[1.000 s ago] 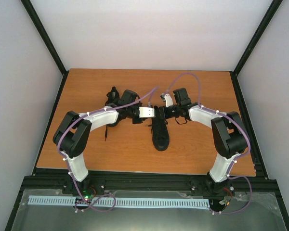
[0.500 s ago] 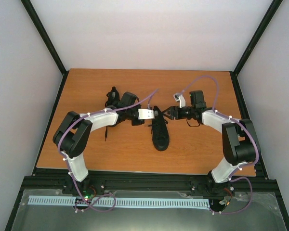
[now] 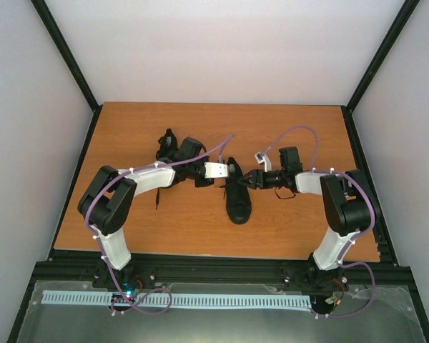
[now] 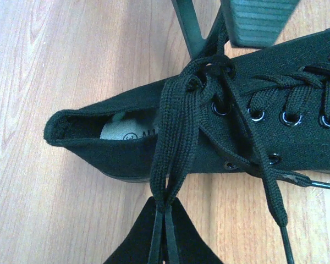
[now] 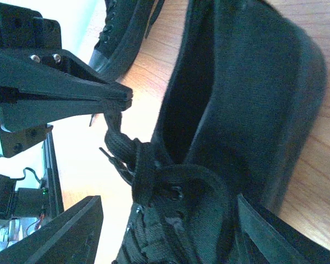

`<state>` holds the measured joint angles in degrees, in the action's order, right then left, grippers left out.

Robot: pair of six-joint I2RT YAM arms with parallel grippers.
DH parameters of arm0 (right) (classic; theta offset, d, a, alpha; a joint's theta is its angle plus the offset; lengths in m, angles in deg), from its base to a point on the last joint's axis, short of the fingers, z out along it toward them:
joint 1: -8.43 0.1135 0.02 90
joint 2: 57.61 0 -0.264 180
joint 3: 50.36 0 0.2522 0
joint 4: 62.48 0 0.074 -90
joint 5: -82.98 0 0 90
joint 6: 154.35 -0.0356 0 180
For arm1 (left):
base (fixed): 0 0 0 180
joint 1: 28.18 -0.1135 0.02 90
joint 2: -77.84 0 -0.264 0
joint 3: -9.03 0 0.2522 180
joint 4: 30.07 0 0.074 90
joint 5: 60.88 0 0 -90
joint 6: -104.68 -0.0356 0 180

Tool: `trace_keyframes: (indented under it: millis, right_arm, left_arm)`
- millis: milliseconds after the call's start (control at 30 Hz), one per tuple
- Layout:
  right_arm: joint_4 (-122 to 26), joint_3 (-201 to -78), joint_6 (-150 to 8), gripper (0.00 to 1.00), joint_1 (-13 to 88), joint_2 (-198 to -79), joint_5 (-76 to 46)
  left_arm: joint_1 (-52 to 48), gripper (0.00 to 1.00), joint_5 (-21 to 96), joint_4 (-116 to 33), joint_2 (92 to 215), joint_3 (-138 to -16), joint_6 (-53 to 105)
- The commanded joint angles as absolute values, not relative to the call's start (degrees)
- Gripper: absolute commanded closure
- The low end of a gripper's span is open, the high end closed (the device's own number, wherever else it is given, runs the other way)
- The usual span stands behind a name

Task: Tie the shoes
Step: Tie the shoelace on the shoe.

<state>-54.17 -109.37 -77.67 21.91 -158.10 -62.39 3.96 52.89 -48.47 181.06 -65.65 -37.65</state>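
One black shoe [image 3: 237,204] lies mid-table with its toe toward the arms; in the left wrist view the shoe [image 4: 126,148] is seen side-on. My left gripper [image 4: 165,209] is shut on a folded loop of its lace [image 4: 173,126], which runs up to the knot [image 4: 209,71] by the top eyelets. That left gripper [image 3: 229,172] sits at the shoe's heel end. My right gripper [image 5: 169,202] is open, one finger [image 5: 60,236] on each side of the laced throat [image 5: 170,192], nothing held. The right gripper [image 3: 244,181] faces the left one across the shoe. The second shoe [image 3: 168,146] lies behind the left arm.
The wooden table [image 3: 129,221] has black rails along its edges. The second shoe's loose lace [image 3: 157,196] trails toward the front beside the left forearm. Purple cables arch above both wrists. White walls enclose the back and sides.
My right gripper has opened wide, pulled briefly right, then come back down over the shoe's laces. My left gripper has closed on the lace loop and stayed put.
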Motion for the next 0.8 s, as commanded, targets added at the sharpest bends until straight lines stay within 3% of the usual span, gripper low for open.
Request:
trace_keyframes:
  millis: [0,400,633,767]
  right_arm:
    - [-57.54,-107.35,-77.41,0.33,19.30,-158.10,-63.62]
    - [-63.71,-104.94,-81.54,0.34,17.40,-159.45,-68.75]
    - [-64.70,-106.11,-82.84,0.48,17.46,-162.86,-69.94]
    - [-63.67,-106.39,-82.50,0.50,17.49,-162.64,-69.23]
  left_arm:
    - [3.63,0.99,53.66,-46.94,179.16,-65.63,-39.02]
    - [3.63,0.99,54.02,-47.11,179.02,-65.81,-39.63]
    - [3.63,0.99,54.14,-47.20,178.93,-65.99,-39.66]
    - [3.63,0.99,54.14,-47.50,178.97,-65.90,-39.72]
